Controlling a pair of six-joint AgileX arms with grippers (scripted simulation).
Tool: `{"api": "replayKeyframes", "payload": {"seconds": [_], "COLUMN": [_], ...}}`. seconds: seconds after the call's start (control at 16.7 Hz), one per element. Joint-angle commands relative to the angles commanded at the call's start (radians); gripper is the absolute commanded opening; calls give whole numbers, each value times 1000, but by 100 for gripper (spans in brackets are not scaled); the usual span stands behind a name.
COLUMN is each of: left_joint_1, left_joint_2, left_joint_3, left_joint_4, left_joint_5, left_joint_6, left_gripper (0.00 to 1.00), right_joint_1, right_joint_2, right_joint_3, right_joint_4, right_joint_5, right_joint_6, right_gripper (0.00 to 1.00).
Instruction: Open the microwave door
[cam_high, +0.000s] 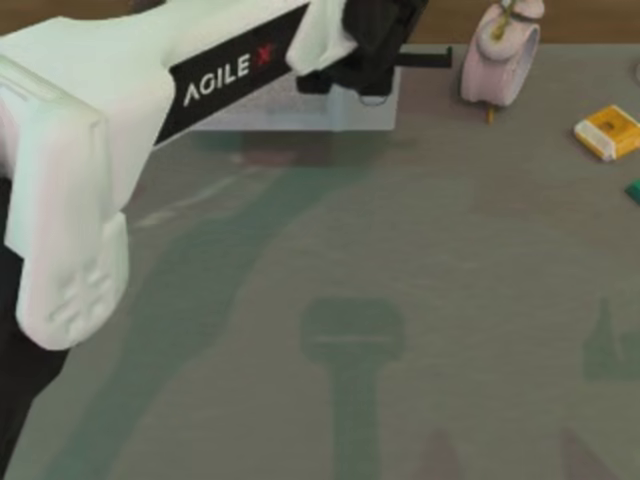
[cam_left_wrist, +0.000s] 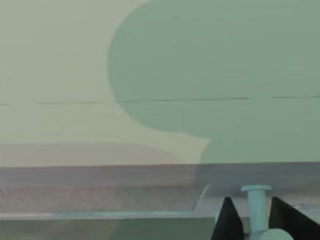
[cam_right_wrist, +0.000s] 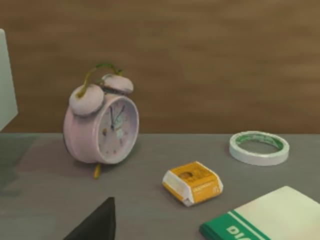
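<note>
Grey tabletop carries the microwave (cam_high: 300, 115). My left gripper (cam_left_wrist: 257, 225), jaws parted, straddles its handle post (cam_left_wrist: 256, 205). The door is probably rigid, hinged and light, so grip the post. Right gripper (cam_right_wrist: 95, 225) idles right of the microwave.

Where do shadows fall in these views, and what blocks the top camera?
Top view: the left arm fills the upper left, hiding most of the microwave; dark arm shadows cross the table. Left wrist view: a rounded shadow covers a pale surface. Right wrist view: evenly lit, with soft shadow by the alarm clock.
</note>
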Motion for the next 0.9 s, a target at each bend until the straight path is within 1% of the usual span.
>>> {"api": "replayKeyframes", "payload": {"seconds": [0.18,0.36,0.48,0.9], "left_joint_1": [20,36,40,40], "left_joint_2": [39,66,75,75], "left_joint_3": [142,236,262,264], "left_joint_4": [-209,-340,-374,-376], "left_joint_5": [56,96,108,109], "left_joint_6": [-43,-72,-80,-80], "left_gripper": [0,0,0,0], "right_joint_1": [0,0,0,0], "right_joint_2": [0,0,0,0], "right_joint_3": [0,0,0,0], "right_joint_4": [0,0,0,0], "right_joint_5": [0,0,0,0], "right_joint_6": [0,0,0,0], "right_gripper": [100,100,100,100]}}
